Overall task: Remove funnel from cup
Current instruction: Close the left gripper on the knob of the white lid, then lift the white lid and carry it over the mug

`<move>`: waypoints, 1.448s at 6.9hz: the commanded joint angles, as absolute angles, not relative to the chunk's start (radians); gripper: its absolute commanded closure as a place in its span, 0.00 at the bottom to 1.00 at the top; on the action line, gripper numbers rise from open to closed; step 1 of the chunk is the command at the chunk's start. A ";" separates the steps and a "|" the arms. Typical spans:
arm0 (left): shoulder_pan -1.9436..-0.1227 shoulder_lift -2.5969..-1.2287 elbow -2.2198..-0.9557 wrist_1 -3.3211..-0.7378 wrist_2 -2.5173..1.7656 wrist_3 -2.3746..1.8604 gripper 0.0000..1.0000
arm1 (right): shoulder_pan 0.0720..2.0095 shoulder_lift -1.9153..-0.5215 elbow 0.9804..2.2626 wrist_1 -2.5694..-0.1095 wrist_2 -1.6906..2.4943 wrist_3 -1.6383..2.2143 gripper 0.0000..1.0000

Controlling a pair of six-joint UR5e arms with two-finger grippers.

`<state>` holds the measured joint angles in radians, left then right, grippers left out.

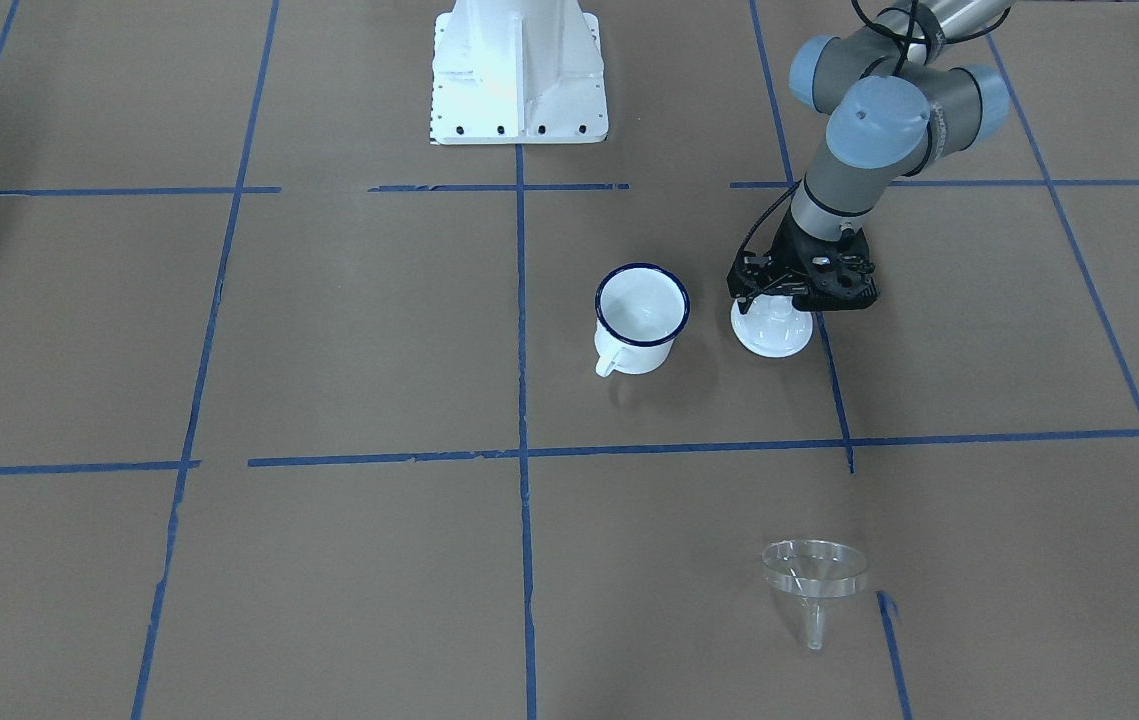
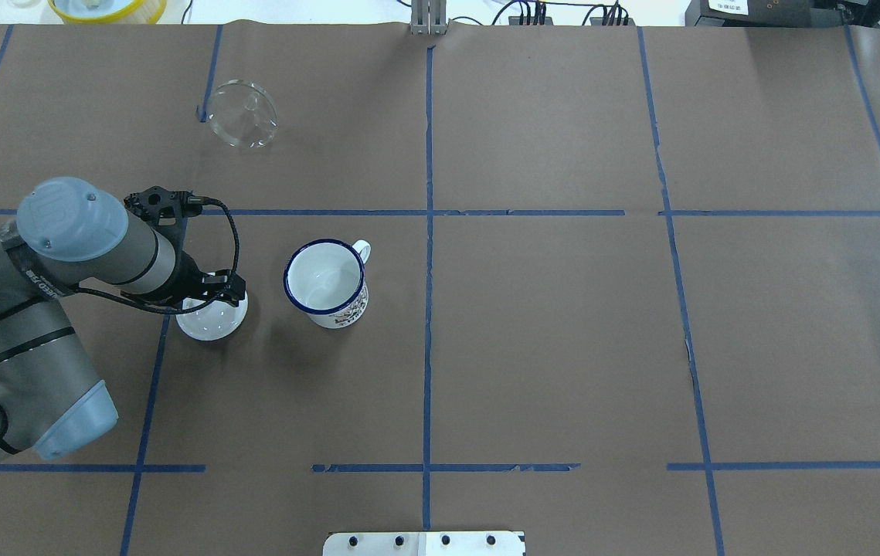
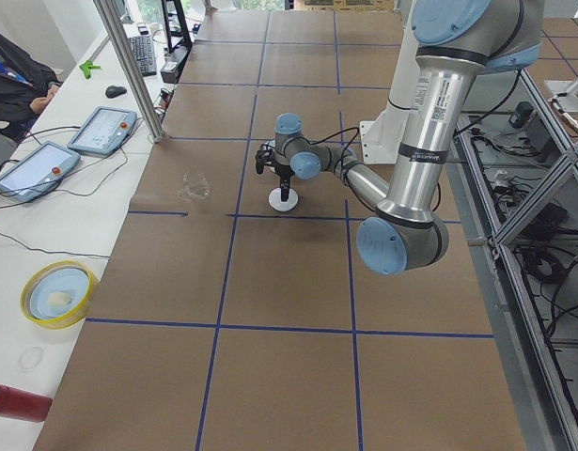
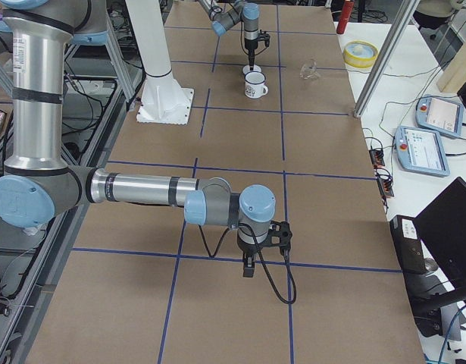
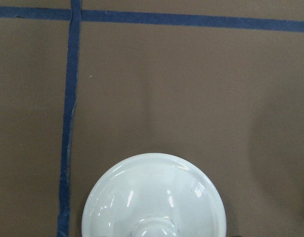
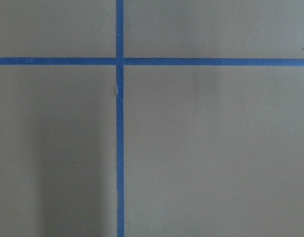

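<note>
The clear funnel (image 1: 814,575) lies tipped on the brown table, out of the cup and far from it; it also shows in the overhead view (image 2: 242,114). The white cup (image 1: 641,318) with a dark blue rim stands upright and empty near the table's middle (image 2: 325,282). My left gripper (image 1: 777,300) points down right over the knob of a white round lid (image 1: 772,338) beside the cup; its fingers are open and do not hold the knob. My right gripper (image 4: 248,269) hangs well above bare table far from both; I cannot tell its state.
The white lid (image 5: 154,197) sits flat on the table about one lid-width from the cup. The robot's white base (image 1: 519,75) stands at the table's robot side. Blue tape lines (image 6: 119,148) cross the table. A yellow dish (image 3: 55,293) rests on a side bench.
</note>
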<state>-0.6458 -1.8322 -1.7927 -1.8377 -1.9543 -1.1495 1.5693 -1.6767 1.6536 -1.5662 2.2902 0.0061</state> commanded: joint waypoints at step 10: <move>-0.693 -1.838 -1.860 -1.750 -1.956 -1.144 1.00 | 1.569 -1.677 1.654 -1.566 2.290 0.006 0.00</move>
<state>-0.6785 -1.8289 -1.8241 -1.8109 -1.9558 -1.1456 1.5693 -1.6766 1.6536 -1.5662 2.2902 0.0061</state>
